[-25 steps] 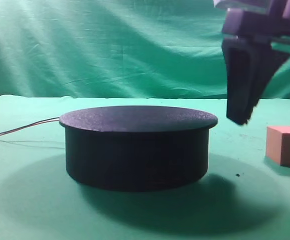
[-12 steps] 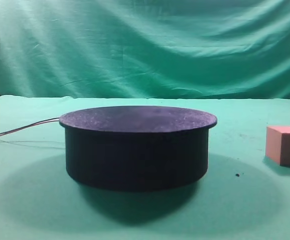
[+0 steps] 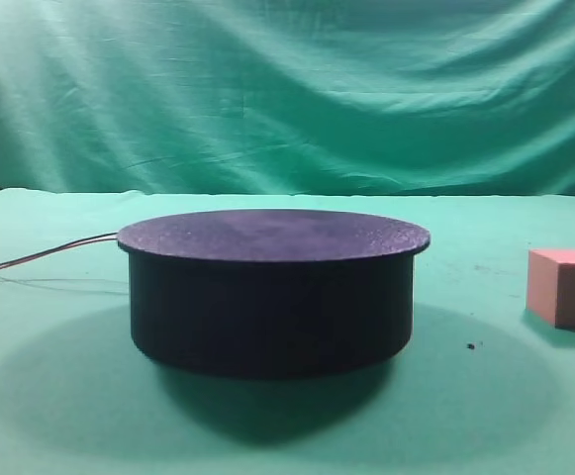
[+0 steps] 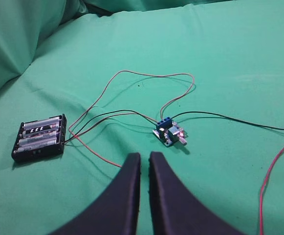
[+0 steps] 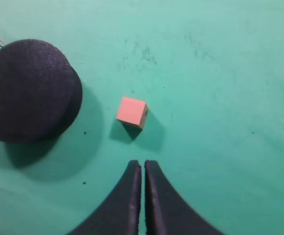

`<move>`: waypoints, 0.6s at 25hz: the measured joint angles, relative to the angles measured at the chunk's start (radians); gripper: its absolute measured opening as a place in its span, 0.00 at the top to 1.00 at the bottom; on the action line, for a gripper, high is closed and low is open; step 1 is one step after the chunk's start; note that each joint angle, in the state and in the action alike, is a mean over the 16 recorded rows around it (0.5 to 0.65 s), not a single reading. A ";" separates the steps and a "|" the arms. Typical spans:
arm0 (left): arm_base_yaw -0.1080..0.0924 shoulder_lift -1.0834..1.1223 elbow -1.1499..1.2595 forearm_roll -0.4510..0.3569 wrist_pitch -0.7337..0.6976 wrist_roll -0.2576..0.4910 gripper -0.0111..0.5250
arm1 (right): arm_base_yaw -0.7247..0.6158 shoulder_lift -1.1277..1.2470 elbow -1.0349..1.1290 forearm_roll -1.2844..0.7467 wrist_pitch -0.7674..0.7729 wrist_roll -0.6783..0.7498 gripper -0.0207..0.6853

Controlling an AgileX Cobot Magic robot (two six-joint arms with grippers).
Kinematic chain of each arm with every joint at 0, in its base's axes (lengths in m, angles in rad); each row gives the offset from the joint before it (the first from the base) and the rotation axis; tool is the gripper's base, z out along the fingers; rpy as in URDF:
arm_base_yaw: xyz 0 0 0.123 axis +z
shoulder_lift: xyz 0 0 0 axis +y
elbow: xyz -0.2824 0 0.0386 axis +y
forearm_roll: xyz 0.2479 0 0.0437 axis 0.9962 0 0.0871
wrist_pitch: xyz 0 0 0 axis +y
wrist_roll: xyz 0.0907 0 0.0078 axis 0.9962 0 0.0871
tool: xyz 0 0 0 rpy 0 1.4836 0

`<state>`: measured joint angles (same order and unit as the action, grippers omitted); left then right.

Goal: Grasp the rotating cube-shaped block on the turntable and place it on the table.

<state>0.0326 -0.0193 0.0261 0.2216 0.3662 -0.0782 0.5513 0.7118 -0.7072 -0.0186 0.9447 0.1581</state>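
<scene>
The pinkish-tan cube-shaped block [image 3: 567, 287] rests on the green table [image 3: 49, 416] at the right edge of the exterior view, apart from the black turntable [image 3: 272, 292], whose top disc is bare. From above, the right wrist view shows the block [image 5: 131, 112] lying to the right of the turntable [image 5: 27, 88]. High above the cloth, my right gripper [image 5: 143, 164] is shut and empty, with the block a short way ahead of its tips. My left gripper [image 4: 144, 155] is shut with nothing held, over the cloth away from the turntable. Neither gripper shows in the exterior view.
Thin wires [image 3: 40, 259] trail left from the turntable. In the left wrist view a black battery holder [image 4: 39, 138] and a small blue circuit board [image 4: 169, 132] lie on the cloth, joined by red and black wires [image 4: 154, 76]. A green backdrop [image 3: 287, 89] hangs behind.
One second ago the right gripper hung open at the upper right of the exterior view, above the block. It has since left that view, and its jaws now stand shut. Block and turntable stay put.
</scene>
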 joint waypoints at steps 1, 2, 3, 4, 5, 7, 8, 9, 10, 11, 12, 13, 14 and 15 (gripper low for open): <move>0.000 0.000 0.000 0.000 0.000 0.000 0.98 | -0.005 -0.005 0.001 0.000 -0.012 -0.020 0.97; 0.000 0.000 0.000 0.000 0.000 0.000 0.98 | -0.012 -0.010 0.004 -0.002 -0.025 -0.042 0.97; 0.000 0.000 0.000 0.000 0.000 0.000 0.98 | -0.021 -0.016 0.007 -0.003 -0.041 -0.064 0.97; 0.000 0.000 0.000 0.000 0.000 0.000 0.98 | -0.033 -0.023 0.013 -0.004 -0.059 -0.087 0.97; 0.000 0.000 0.000 0.000 0.000 0.000 0.98 | -0.047 -0.032 0.020 -0.006 -0.079 -0.109 0.97; 0.000 0.000 0.000 0.000 0.000 0.000 0.98 | -0.079 -0.058 0.043 -0.008 -0.125 -0.149 0.97; 0.000 0.000 0.000 0.000 0.000 0.000 0.98 | -0.097 -0.075 0.059 -0.009 -0.151 -0.165 0.97; 0.000 0.000 0.000 0.000 0.000 0.000 0.98 | -0.116 -0.095 0.077 -0.010 -0.176 -0.179 0.97; 0.000 0.000 0.000 0.000 0.000 0.000 0.98 | -0.137 -0.118 0.098 -0.010 -0.202 -0.189 0.97; 0.000 0.000 0.000 0.000 0.000 0.000 0.98 | -0.160 -0.145 0.123 -0.010 -0.228 -0.199 0.97; 0.000 0.000 0.000 0.000 0.000 0.000 0.98 | -0.183 -0.174 0.149 -0.009 -0.254 -0.206 0.97; 0.000 0.000 0.000 0.000 0.000 0.000 0.98 | -0.208 -0.205 0.179 -0.007 -0.282 -0.213 0.97; 0.000 0.000 0.000 0.000 0.000 0.000 0.98 | -0.234 -0.239 0.210 -0.004 -0.310 -0.220 0.97; 0.000 0.000 0.000 0.000 0.000 0.000 0.98 | -0.259 -0.276 0.244 0.000 -0.339 -0.226 0.97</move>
<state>0.0326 -0.0193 0.0261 0.2216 0.3662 -0.0782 0.2919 0.4361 -0.4629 -0.0186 0.6062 -0.0682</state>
